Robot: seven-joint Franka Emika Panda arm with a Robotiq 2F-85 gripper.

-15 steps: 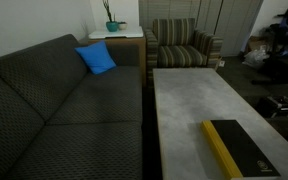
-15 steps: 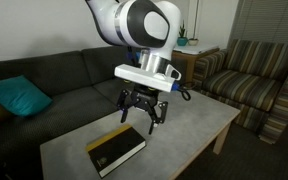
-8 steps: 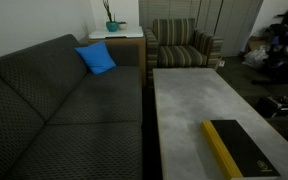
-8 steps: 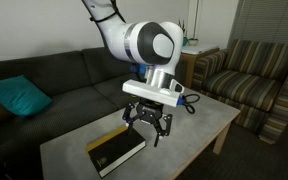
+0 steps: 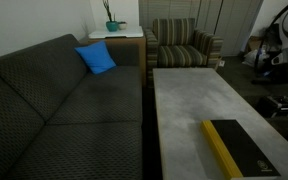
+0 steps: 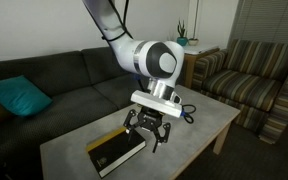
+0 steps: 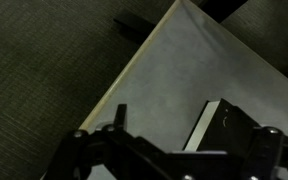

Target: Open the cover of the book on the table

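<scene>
The book (image 5: 240,150) lies shut on the grey table (image 5: 189,95), near its close right end, dark cover (image 5: 252,152) up and yellow spine (image 5: 220,148) to the left. In an exterior view the book (image 6: 114,152) lies at the near left of the table (image 6: 199,125). My gripper (image 6: 150,138) hangs open and empty well above the table, at the book's right end, not touching it. In the wrist view the book (image 7: 246,130) shows between my spread fingers (image 7: 120,112); the gripper (image 7: 189,140) holds nothing.
A dark sofa (image 5: 64,110) with a blue pillow (image 5: 97,58) runs along the table's left side. A striped armchair (image 5: 184,45) and a white side table with a plant (image 5: 114,33) stand beyond. A teal cushion (image 6: 19,98) lies on the sofa.
My gripper has come almost straight down. The book has not moved.
</scene>
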